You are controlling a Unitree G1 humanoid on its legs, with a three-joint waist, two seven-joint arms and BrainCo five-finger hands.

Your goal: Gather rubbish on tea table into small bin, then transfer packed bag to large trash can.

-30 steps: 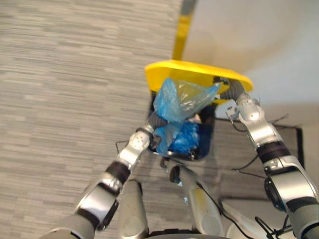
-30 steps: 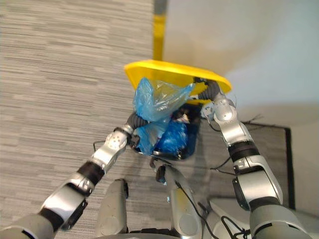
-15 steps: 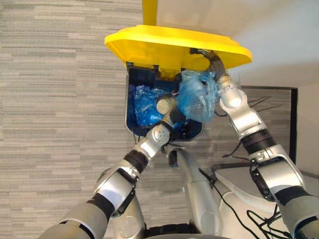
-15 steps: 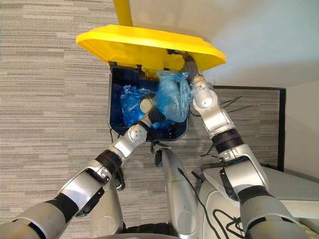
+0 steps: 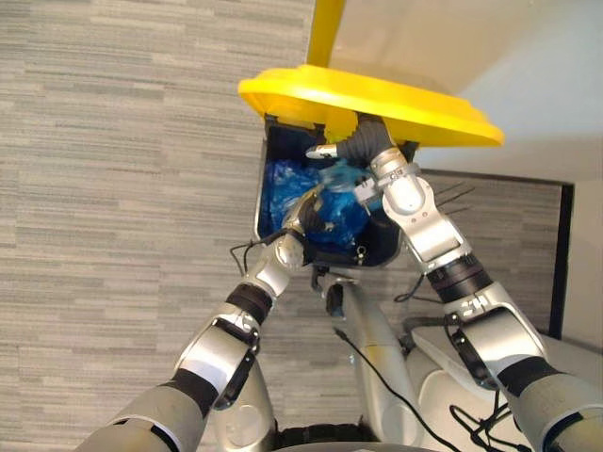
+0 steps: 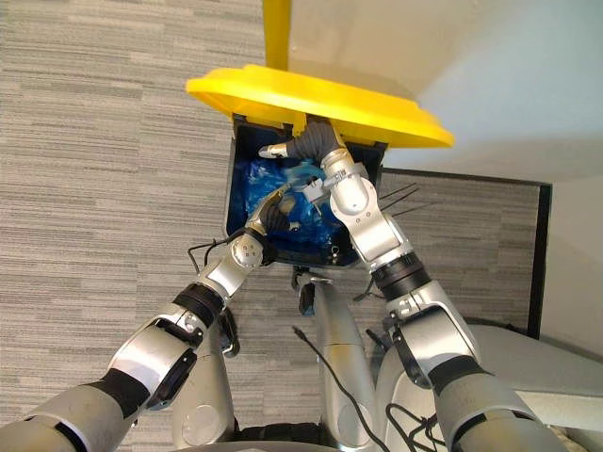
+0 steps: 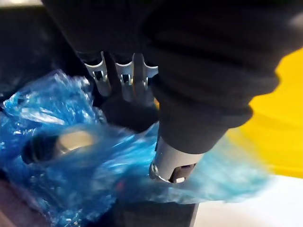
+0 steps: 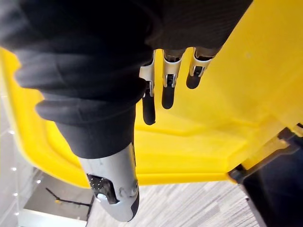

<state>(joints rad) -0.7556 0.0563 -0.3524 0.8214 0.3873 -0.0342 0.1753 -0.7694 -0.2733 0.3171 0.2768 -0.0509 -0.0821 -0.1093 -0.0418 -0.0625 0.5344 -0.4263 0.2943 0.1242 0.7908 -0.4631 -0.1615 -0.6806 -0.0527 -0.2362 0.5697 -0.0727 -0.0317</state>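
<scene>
The blue bag (image 7: pixel 90 179) is now sitting down in the trash can (image 5: pixel 382 247) against the left hand (image 7: pixel 203 80) — grip unclear — right hand (image 8: pixel 113 52) resting loose-fingered under the lid (image 5: pixel 415 104).

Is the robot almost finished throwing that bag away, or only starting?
Nearly finished, it seems. The blue bag is already inside the bin. The right robot hand props the yellow lid up with straight fingers; the left robot hand is down at the bag, grip unclear. Left: withdraw both hands and let the lid close.
</scene>
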